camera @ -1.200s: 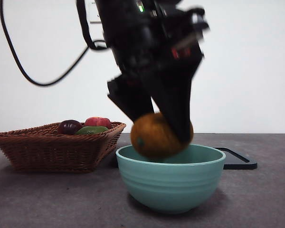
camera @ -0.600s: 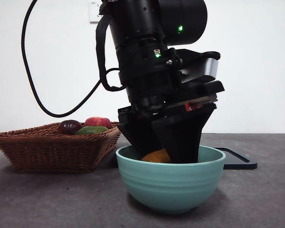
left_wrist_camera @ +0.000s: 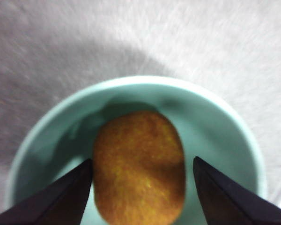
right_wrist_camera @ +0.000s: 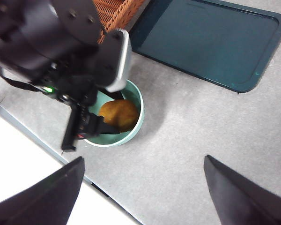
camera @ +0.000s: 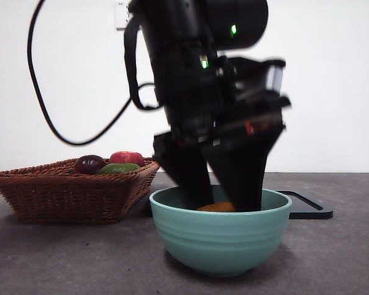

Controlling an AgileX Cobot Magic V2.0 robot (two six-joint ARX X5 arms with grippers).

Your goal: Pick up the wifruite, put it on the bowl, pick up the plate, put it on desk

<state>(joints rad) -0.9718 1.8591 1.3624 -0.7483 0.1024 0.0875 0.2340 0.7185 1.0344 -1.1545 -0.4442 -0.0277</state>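
The orange-brown fruit [left_wrist_camera: 138, 166] lies inside the teal-green bowl [left_wrist_camera: 215, 122], which stands on the dark grey desk [camera: 332, 258]. In the front view only the fruit's top [camera: 216, 208] shows above the bowl's rim [camera: 221, 236]. My left gripper [left_wrist_camera: 141, 161] reaches down into the bowl, open, with one jaw on each side of the fruit and a thin gap to it. My right gripper [right_wrist_camera: 144, 158] is open and empty, high above the desk. From there I see the bowl [right_wrist_camera: 141, 112], the fruit [right_wrist_camera: 119, 115] and the left arm [right_wrist_camera: 61, 42].
A brown wicker basket [camera: 67, 190] with a dark, a red and a green fruit stands left of the bowl. A glossy black tray [right_wrist_camera: 210, 42] lies behind and right of the bowl, low in the front view [camera: 307, 212]. The desk's edge [right_wrist_camera: 47, 150] runs close to the bowl.
The left gripper carried the fruit down from above the rim into the bowl and opened its jaws. The fruit now lies lower in the bowl.
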